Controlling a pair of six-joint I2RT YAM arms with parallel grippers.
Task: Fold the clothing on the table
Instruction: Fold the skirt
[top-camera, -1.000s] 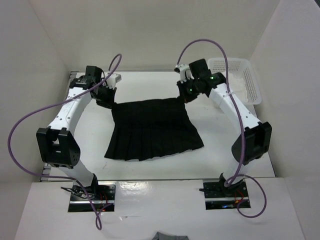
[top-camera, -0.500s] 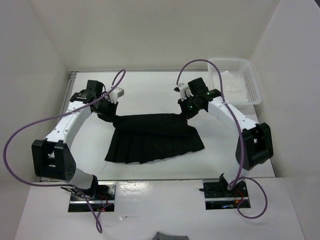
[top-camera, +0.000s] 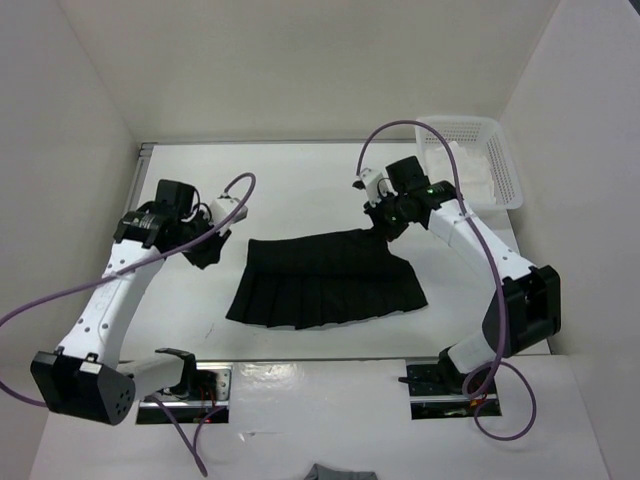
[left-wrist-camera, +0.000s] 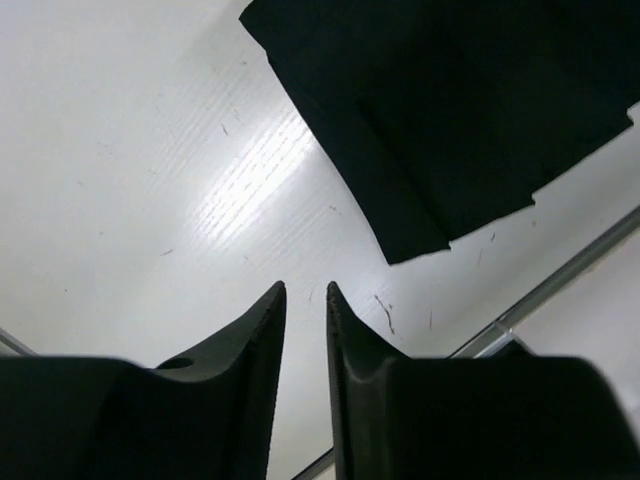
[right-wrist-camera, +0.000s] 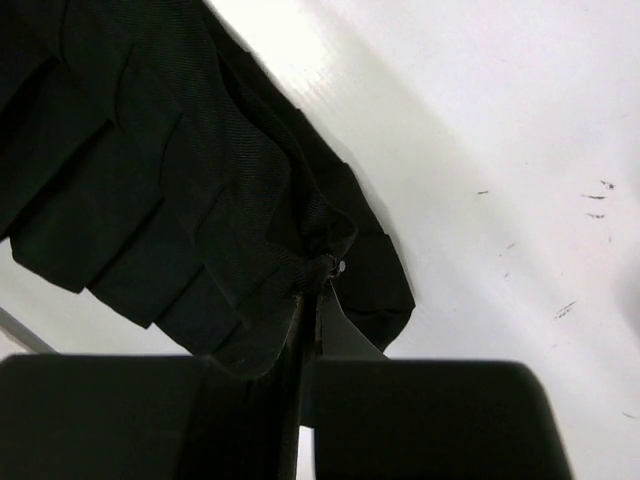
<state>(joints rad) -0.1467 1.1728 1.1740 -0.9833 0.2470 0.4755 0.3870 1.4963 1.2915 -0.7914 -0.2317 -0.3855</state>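
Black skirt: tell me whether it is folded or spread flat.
Folded. The skirt lies doubled, an upper layer over the pleated hem; the left wrist view shows two stacked edges.

White table (top-camera: 300, 190) under black skirt (top-camera: 325, 282), mesh basket (top-camera: 508, 165)

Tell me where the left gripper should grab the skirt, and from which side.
Take the skirt at its far left corner, coming in from the left over bare table. That corner lies flat and points toward the left gripper, which hangs beside it, jaws slightly apart. It mirrors the far right corner pinched by the right gripper.
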